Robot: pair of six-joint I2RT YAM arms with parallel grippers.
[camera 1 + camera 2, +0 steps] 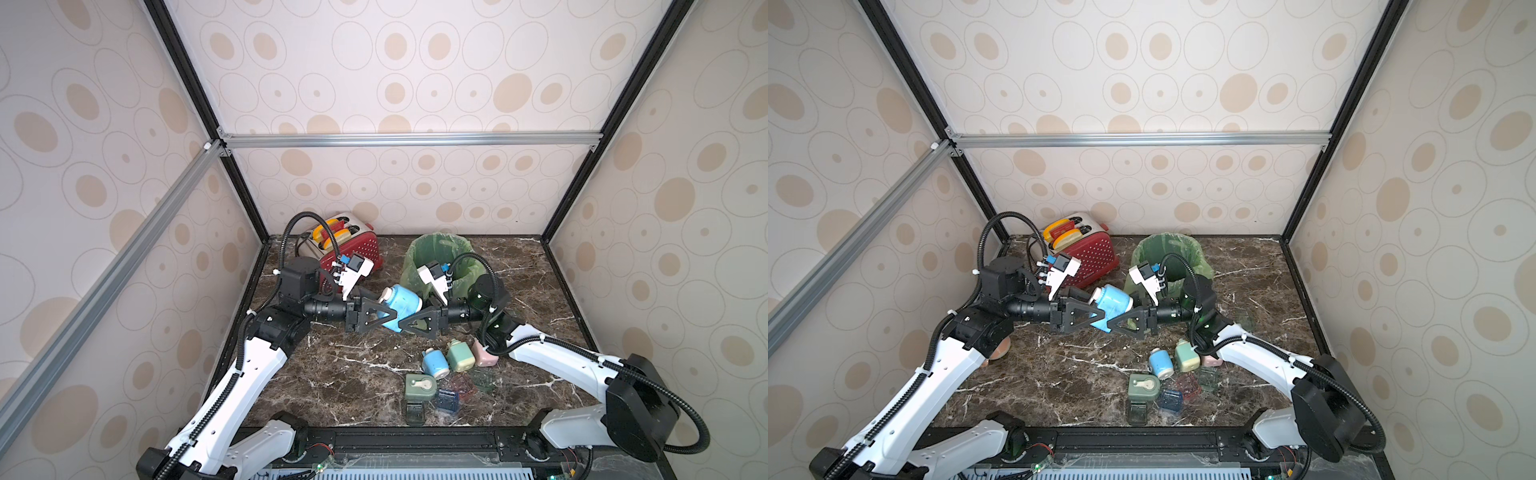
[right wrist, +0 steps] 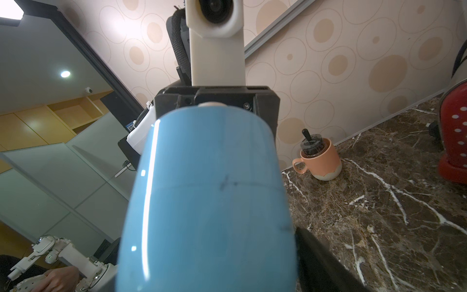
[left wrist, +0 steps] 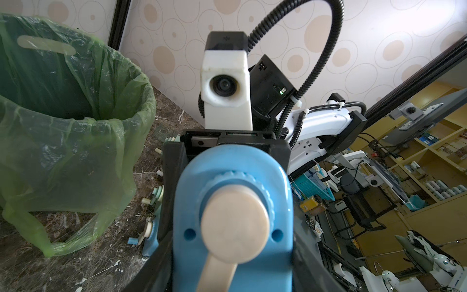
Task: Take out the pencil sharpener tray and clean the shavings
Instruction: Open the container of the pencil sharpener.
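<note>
Low and right of centre in both top views, a cluster sits on the dark marble worktop point(image 1: 332, 382). A green sharpener point(image 1: 420, 387) lies nearest, with loose translucent trays point(image 1: 448, 401) just beside it. Behind them stand a small blue sharpener point(image 1: 435, 362), a pale green sharpener point(image 1: 460, 355) and a pink sharpener point(image 1: 484, 354), the last partly under the right arm.

At mid-frame the blue pencil sharpener point(image 1: 402, 301) hangs tilted above the worktop, between the two arms. The left gripper point(image 1: 384, 311) has its jaws spread wide on either side of the body at the crank end, and the left wrist view shows the cream crank point(image 3: 235, 227) facing the camera. The right gripper point(image 1: 411, 320) meets the opposite, rounded end with its jaws on either side of the body. Whether they press on it cannot be told. Its tray cannot be told apart from the blue body.

Farther up the frame, a bin lined with a green bag point(image 1: 440, 253) stands behind the right gripper. A red toaster point(image 1: 353, 249) stands behind the left, near the back wall.
</note>
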